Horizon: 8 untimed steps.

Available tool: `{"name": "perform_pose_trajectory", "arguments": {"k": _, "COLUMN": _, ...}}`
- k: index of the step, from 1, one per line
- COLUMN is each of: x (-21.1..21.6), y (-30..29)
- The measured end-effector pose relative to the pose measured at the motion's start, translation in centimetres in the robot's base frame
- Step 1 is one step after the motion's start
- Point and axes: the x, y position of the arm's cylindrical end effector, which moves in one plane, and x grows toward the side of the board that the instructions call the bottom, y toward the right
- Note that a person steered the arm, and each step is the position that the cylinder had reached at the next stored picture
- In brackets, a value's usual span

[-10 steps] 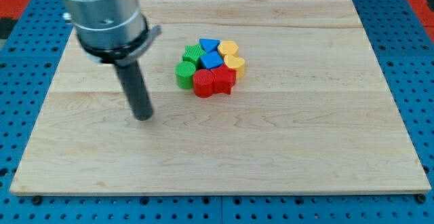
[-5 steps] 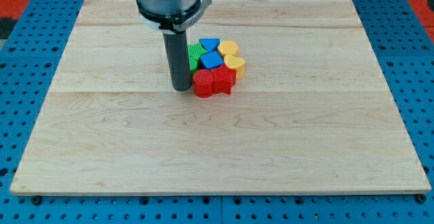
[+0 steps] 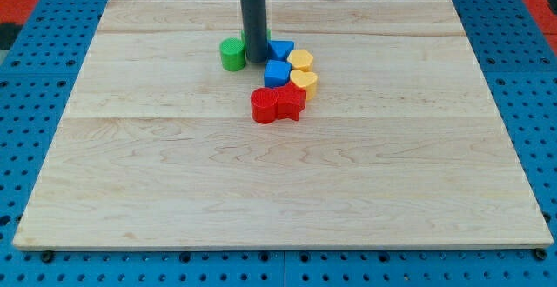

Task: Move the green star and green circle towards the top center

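Observation:
The green circle stands upright left of the block cluster, near the view's top centre. My tip rests on the board just to its right, between it and the blue blocks. The green star is almost wholly hidden behind the rod, so I cannot tell exactly where it lies. The rod comes down from the view's top.
A blue triangle-like block and a blue cube sit right of the tip. Two yellow blocks lie to their right. Two red blocks sit side by side below. All rest on the wooden board.
The rod swept right to the cluster, then up toward the view's top. The green circle moved up and slightly left, away from the red blocks. The green star went out of sight behind the rod.

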Motion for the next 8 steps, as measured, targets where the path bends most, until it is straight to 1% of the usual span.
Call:
{"name": "perform_pose_trajectory", "arguments": {"k": 1, "x": 0.0, "y": 3.4}}
{"name": "perform_pose_trajectory", "arguments": {"k": 2, "x": 0.0, "y": 1.6}}
{"name": "perform_pose_trajectory", "arguments": {"k": 3, "x": 1.1, "y": -0.5}}
{"name": "perform_pose_trajectory", "arguments": {"k": 4, "x": 3.5, "y": -3.5}}
{"name": "perform_pose_trajectory", "arguments": {"k": 5, "x": 2.7, "y": -5.5}}
{"name": "perform_pose_trajectory", "arguments": {"k": 6, "x": 1.4, "y": -5.5}}
{"name": "perform_pose_trajectory", "arguments": {"k": 7, "x": 0.3, "y": -4.5}}
{"name": "perform_pose_trajectory", "arguments": {"k": 8, "x": -1.8, "y": -0.4}}
